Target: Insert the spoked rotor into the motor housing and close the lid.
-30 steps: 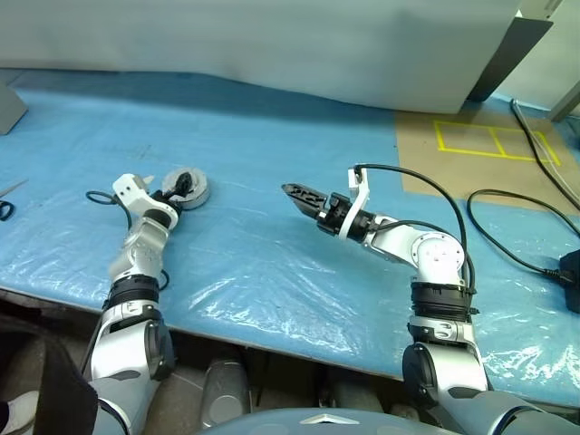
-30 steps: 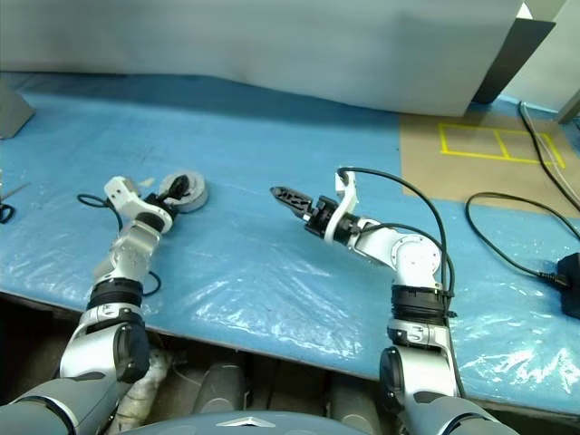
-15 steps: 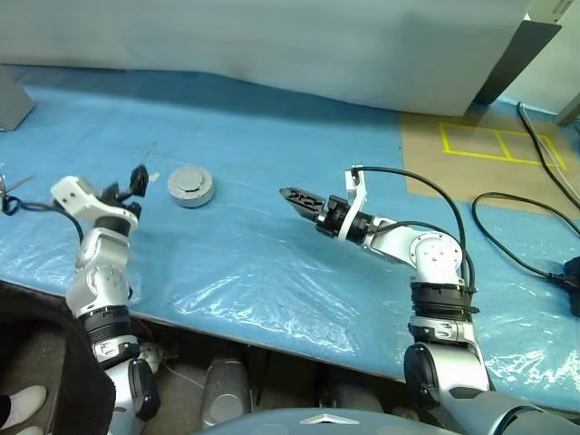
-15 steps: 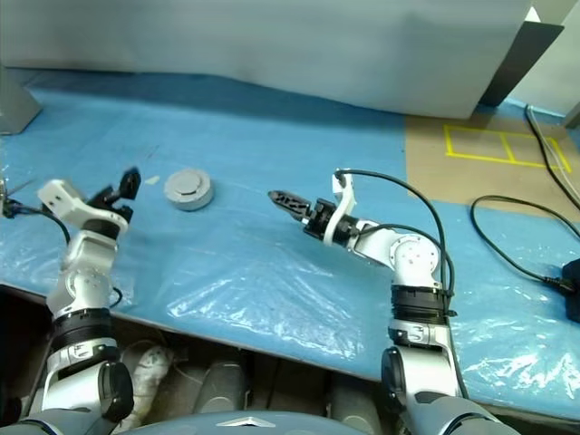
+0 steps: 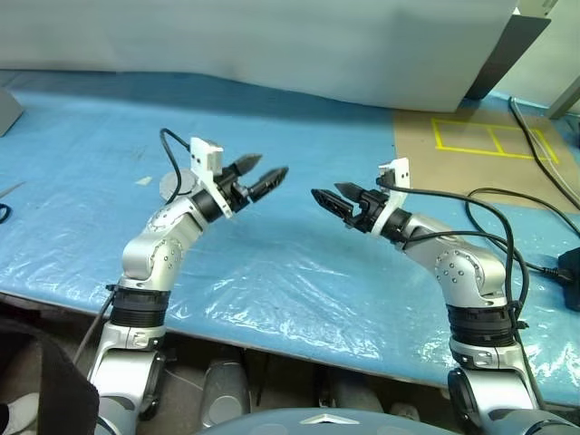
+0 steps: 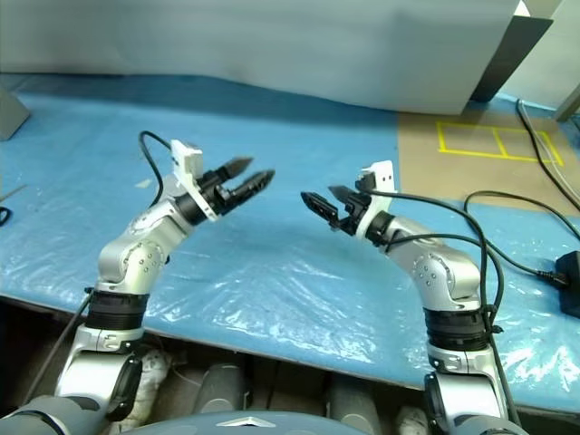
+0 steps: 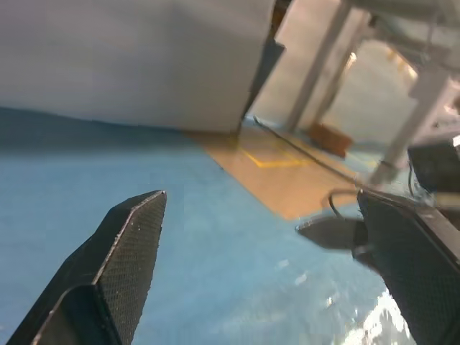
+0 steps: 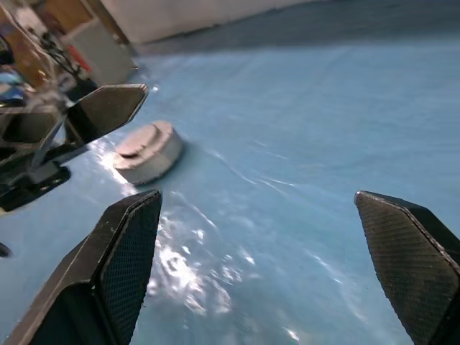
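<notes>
Both raised above the blue plastic sheet [image 5: 272, 272], tips facing each other, well apart; left gripper [image 5: 256, 177] spread wide, holding nothing; right gripper [image 5: 332, 198] likewise wide and empty; motor housing [image 8: 147, 151] resting on the sheet with lid closed, behind the left arm.

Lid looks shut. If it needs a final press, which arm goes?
Left, probably. The motor housing sits on the robot's left side, close behind that arm. The left gripper is open and points away from it, so it would need to swing back. The right gripper, also open, hovers farther off.
</notes>
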Motion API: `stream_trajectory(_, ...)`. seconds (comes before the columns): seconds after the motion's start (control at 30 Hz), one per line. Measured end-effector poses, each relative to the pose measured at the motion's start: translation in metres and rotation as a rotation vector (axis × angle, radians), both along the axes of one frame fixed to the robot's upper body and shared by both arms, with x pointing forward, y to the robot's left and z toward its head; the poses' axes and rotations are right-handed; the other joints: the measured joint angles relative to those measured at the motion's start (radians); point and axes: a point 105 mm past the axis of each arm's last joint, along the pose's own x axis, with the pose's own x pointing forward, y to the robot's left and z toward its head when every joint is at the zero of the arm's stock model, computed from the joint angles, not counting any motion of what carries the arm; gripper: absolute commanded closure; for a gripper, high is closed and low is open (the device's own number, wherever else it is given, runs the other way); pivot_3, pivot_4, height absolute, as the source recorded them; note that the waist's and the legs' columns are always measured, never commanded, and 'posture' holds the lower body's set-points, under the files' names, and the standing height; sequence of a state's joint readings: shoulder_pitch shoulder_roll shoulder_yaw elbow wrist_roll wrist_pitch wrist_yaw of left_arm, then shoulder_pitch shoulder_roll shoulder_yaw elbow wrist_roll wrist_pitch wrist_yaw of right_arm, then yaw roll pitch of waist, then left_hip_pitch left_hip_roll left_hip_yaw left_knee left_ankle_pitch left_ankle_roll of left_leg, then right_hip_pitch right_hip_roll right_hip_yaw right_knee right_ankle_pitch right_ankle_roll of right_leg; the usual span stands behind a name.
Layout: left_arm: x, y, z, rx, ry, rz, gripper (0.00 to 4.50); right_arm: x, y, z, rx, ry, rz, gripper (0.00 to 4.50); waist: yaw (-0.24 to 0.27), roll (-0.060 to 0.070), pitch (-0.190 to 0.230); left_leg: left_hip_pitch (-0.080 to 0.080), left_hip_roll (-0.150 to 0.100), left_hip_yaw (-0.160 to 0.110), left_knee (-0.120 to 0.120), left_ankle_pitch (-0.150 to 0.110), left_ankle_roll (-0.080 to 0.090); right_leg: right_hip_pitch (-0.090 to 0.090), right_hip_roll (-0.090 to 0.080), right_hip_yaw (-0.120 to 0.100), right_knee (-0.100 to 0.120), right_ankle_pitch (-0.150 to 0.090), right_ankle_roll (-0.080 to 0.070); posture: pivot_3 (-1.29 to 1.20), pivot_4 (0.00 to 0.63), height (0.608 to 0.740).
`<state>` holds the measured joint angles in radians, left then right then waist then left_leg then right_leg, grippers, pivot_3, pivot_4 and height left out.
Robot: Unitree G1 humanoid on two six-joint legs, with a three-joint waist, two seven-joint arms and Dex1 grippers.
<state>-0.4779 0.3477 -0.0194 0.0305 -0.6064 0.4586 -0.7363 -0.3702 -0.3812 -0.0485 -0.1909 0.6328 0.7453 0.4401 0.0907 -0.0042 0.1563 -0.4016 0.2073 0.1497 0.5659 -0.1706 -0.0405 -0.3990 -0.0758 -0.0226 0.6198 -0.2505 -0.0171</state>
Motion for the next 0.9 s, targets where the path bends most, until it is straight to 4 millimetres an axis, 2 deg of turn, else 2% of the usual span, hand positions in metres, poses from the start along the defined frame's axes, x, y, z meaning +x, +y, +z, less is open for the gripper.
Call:
stream_trajectory(0.07,-0.003,0.0,-0.019,0.076,0.02,-0.046,0.02,0.001,-0.01,-0.012,-0.053,0.001,-0.072,0.0,0.003,0.0,0.0,0.0,-0.001,0.0,0.0,0.0,0.0,0.0,-0.001,0.0,0.0,0.0,0.0,0.0,0.15,0.74)
stream_trajectory(0.13,-0.003,0.002,-0.03,0.116,0.033,-0.063,0.02,0.001,-0.017,-0.02,-0.082,0.006,-0.121,0.0,0.006,0.0,0.0,-0.001,-0.001,0.0,0.0,0.0,0.0,0.0,-0.001,0.0,0.0,0.0,0.0,0.0,0.15,0.74)
stream_trajectory(0.33,0.002,0.006,-0.039,0.167,0.017,-0.077,0.02,0.002,-0.033,-0.033,-0.161,0.005,-0.241,0.0,0.004,0.0,0.0,0.0,0.0,0.0,0.001,0.0,0.0,0.001,-0.001,0.0,0.001,0.0,0.0,0.0,0.15,0.74)
stream_trajectory(0.53,0.01,0.005,-0.032,0.148,0.003,-0.054,0.02,0.005,-0.028,-0.031,-0.156,-0.013,-0.261,0.0,0.002,0.0,0.0,0.0,0.0,0.0,0.001,0.0,0.0,0.001,-0.001,0.001,0.002,0.0,0.0,0.0,0.15,0.74)
stream_trajectory(0.73,0.017,0.003,-0.03,0.139,0.008,-0.027,0.02,0.018,-0.018,-0.015,-0.165,-0.07,-0.236,0.0,0.003,0.001,0.0,0.0,0.0,0.0,0.002,0.0,0.0,0.001,-0.001,0.001,0.002,0.0,-0.001,0.0,0.15,0.74)
stream_trajectory(0.83,0.018,0.005,-0.031,0.124,0.035,-0.011,0.02,0.017,-0.011,-0.019,-0.118,-0.045,-0.221,0.0,0.003,0.001,0.0,0.0,0.0,0.0,0.001,0.0,0.0,0.0,-0.001,0.0,0.002,0.0,-0.001,0.0,0.15,0.74)
stream_trajectory(0.9,0.022,0.007,-0.028,0.041,0.089,0.021,0.02,0.017,-0.006,-0.022,-0.053,0.001,-0.212,0.0,0.003,0.001,0.0,-0.001,-0.001,0.0,0.002,0.0,0.0,0.0,-0.001,0.0,0.002,0.0,-0.001,0.0,0.15,0.74)
